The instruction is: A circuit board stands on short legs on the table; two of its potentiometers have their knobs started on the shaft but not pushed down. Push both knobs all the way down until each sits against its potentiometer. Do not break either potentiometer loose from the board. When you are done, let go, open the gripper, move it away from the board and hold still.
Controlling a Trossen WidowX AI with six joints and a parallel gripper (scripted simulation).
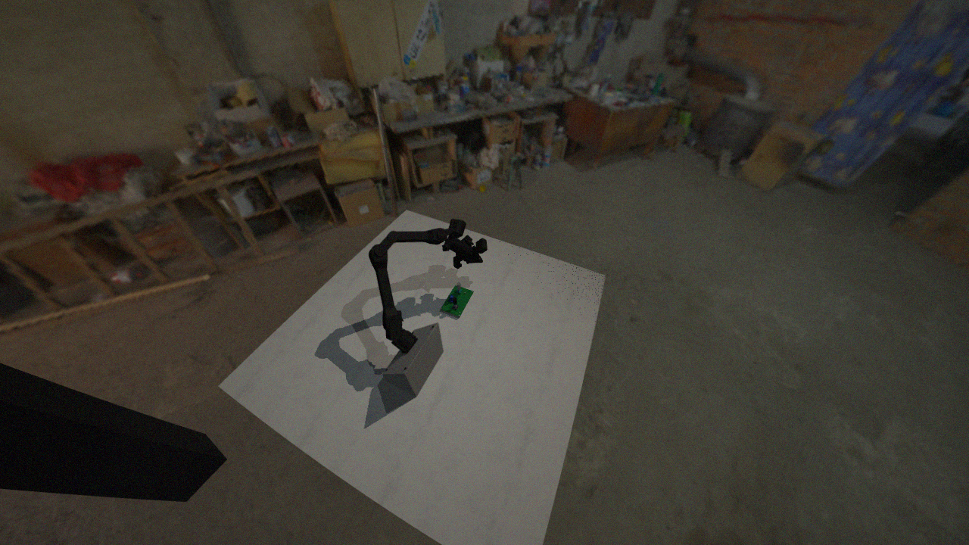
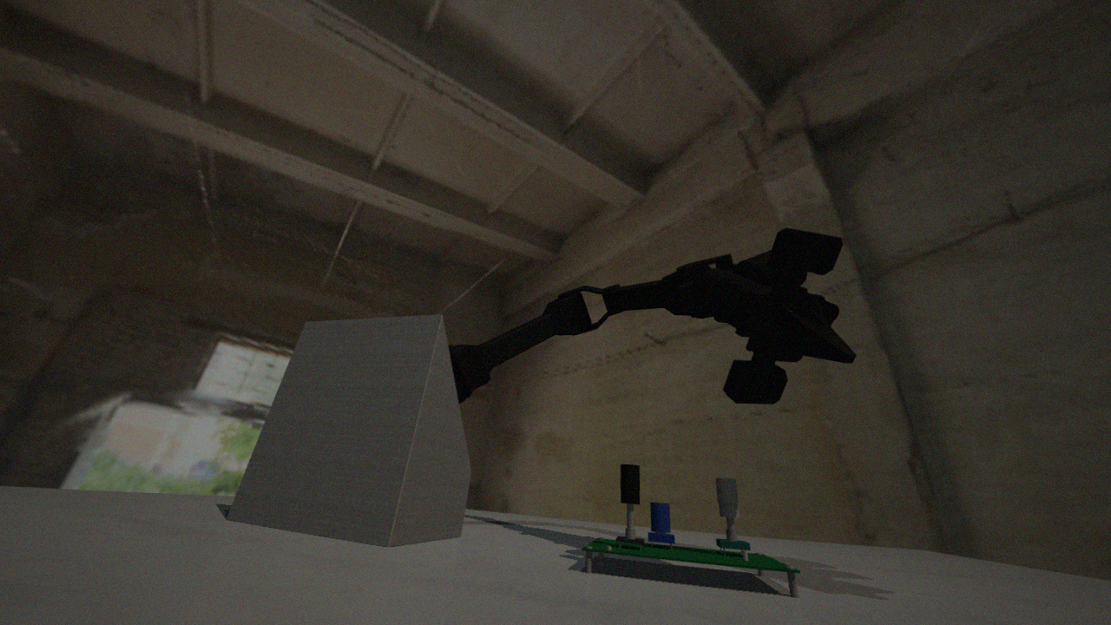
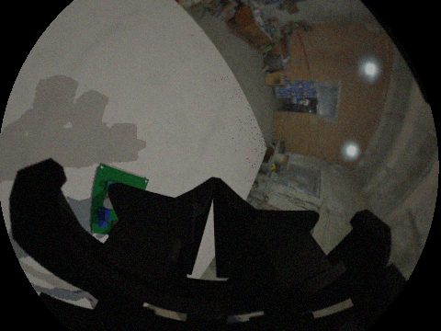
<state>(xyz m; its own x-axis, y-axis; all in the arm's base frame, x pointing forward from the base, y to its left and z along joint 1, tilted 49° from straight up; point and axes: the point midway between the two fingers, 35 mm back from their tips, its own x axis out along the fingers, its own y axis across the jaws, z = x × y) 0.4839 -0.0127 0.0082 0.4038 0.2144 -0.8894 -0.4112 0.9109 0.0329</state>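
The green circuit board (image 1: 464, 298) (image 2: 675, 552) (image 3: 120, 176) stands on short legs. In the exterior view, a black knob (image 2: 629, 483) sits high at its left with bare shaft below. A grey knob (image 2: 726, 496) at the right also sits high, with shaft showing below. A blue knob (image 2: 660, 516) (image 3: 104, 217) between them sits low against its potentiometer. My gripper (image 1: 481, 259) (image 2: 851, 357) (image 3: 215, 182) is shut and empty. It hangs well above the board and touches nothing, its tips pointing obliquely down. In the wrist view its fingers hide part of the board.
The grey wedge-shaped base block (image 1: 425, 362) (image 2: 341, 435) of the arm stands on the white table (image 1: 508, 379) (image 2: 116, 551) (image 3: 184, 92), near the board. The arm's shadows fall on the table. A dark beam (image 1: 95, 440) shows at the lower left of the top view.
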